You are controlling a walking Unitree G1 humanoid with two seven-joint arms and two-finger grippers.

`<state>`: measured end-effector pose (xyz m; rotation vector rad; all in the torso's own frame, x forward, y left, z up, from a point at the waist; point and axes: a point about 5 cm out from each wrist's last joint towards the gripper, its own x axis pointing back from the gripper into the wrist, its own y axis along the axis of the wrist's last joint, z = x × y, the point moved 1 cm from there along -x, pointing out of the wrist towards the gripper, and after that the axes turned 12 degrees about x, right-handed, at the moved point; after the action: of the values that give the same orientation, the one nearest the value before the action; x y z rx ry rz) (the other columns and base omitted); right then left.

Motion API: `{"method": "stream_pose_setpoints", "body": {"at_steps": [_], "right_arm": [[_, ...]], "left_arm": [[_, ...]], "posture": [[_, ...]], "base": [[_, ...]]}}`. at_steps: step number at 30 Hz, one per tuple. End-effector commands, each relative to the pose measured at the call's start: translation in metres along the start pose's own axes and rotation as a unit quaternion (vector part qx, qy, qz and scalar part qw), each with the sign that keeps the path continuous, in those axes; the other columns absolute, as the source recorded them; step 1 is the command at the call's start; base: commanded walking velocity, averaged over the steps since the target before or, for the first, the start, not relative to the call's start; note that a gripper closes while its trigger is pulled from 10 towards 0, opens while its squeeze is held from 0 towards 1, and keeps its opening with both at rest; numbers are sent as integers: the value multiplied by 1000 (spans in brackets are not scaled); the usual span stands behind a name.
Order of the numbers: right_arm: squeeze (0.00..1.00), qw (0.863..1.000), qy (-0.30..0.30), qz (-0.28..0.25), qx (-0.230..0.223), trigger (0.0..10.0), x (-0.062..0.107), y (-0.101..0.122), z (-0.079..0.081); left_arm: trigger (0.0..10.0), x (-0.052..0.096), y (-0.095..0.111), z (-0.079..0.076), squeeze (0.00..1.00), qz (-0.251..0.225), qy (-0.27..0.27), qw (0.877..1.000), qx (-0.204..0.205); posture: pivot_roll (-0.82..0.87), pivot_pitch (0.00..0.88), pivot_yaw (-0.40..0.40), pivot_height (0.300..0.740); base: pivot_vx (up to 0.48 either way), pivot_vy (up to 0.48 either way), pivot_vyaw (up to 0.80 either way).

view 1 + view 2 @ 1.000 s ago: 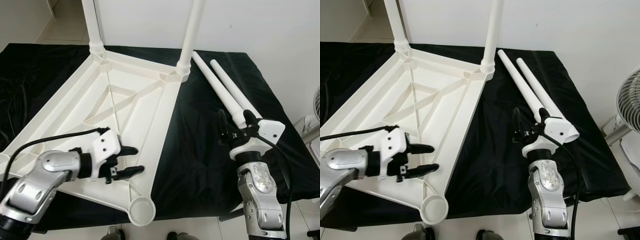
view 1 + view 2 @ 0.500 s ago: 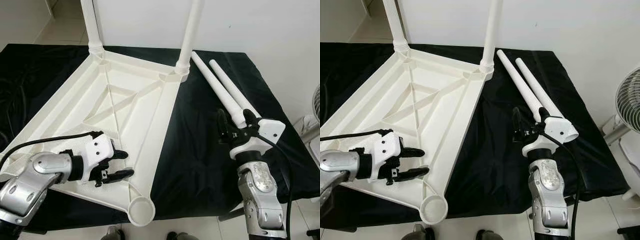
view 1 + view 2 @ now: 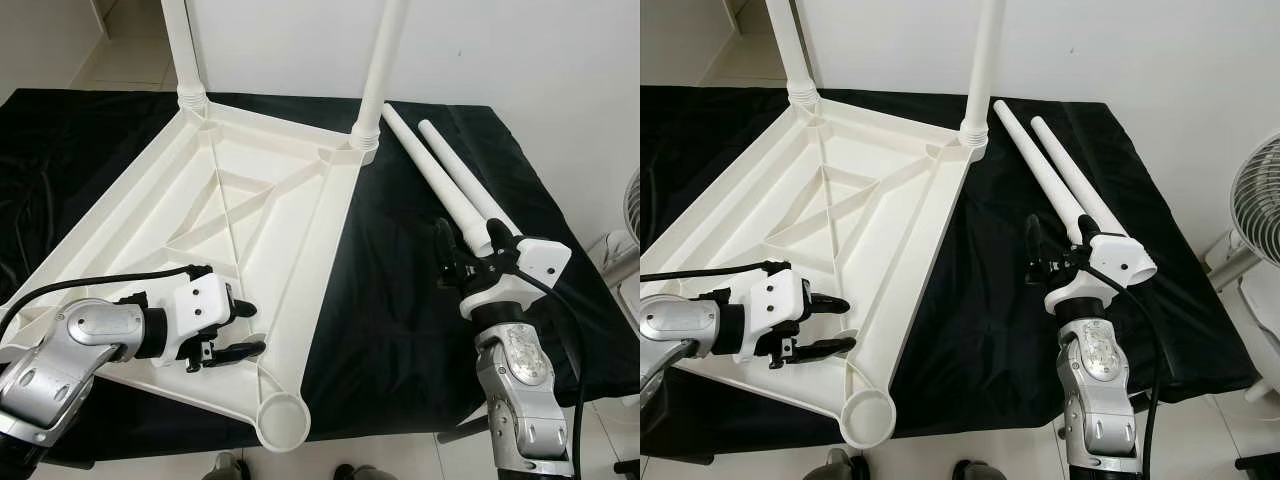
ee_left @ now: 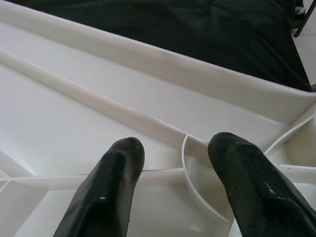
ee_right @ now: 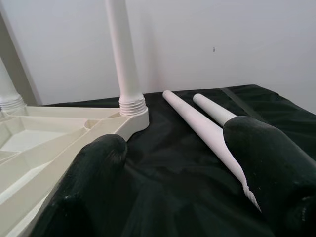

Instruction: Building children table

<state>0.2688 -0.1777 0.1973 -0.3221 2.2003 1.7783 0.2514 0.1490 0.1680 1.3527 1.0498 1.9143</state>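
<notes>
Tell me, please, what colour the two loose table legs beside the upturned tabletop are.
The loose legs are plain white, shown best in the right eye view.

Both head views look forward and down from the near edge onto the upturned tabletop (image 3: 230,200) and black cloth (image 3: 420,300); the left wrist camera sits close over the tabletop's ribs; the right wrist camera faces far, sharing the loose legs (image 5: 197,123).

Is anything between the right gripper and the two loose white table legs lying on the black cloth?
Nothing visible. The right gripper hovers open at the near ends of the two loose white plastic legs, with bare black cloth beneath. The upturned white tabletop lies off to its left.
</notes>
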Motion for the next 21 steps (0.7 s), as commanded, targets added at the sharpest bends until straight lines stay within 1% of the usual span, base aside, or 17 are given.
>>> {"method": "stream_pose_setpoints", "body": {"at_steps": [1,2,4,7,9,13,15,16,18,19,20,21], "right_arm": [[0,1000,0,9,2,10000,2,-3,-2],[0,1000,0,9,2,10000,2,-3,-2],[0,1000,0,8,2,10000,2,-2,-2],[0,1000,-2,7,1,10000,2,-1,-2],[0,1000,-2,7,1,10000,2,-1,-2],[0,1000,-3,7,-1,10000,2,-1,-1],[0,1000,-3,7,-1,10000,2,-1,-1],[0,1000,-6,7,-3,10000,3,0,0],[0,1000,-6,7,-3,10000,3,0,0],[0,1000,-7,7,-3,10000,3,0,0],[0,1000,-7,7,-3,10000,3,0,0],[0,1000,-8,7,-4,10000,3,0,1]], "left_arm": [[10000,-10,-12,-6,0,22,1,1000,12],[10000,-10,-12,-6,0,22,1,1000,12],[10000,-16,-9,-7,0,12,3,1000,10],[10000,-32,2,-8,0,-17,19,1000,2],[10000,-32,2,-8,0,-17,19,1000,2],[10000,-46,10,-5,0,-38,42,998,2],[10000,-46,10,-5,0,-38,42,998,2],[10000,-55,16,1,0,-55,72,996,7],[10000,-55,16,1,0,-55,72,996,7],[10000,-63,21,5,0,-65,93,993,12],[10000,-63,21,5,0,-65,93,993,12],[10000,-67,25,7,0,-75,99,992,23]], "posture": [[24,153,-19,740],[24,153,-19,740],[16,151,-22,740],[8,145,-20,740],[8,145,-20,740],[-1,139,-13,740],[-1,139,-13,740],[-3,139,-9,740],[-3,139,-9,740],[-5,139,-4,740],[-5,139,-4,740],[-9,140,-3,740]], "base": [[0,0,0],[0,0,0],[0,0,0],[0,0,0],[0,0,0],[0,0,0],[0,0,0],[0,0,0],[0,0,0],[0,0,0],[0,0,0],[0,0,0]]}}
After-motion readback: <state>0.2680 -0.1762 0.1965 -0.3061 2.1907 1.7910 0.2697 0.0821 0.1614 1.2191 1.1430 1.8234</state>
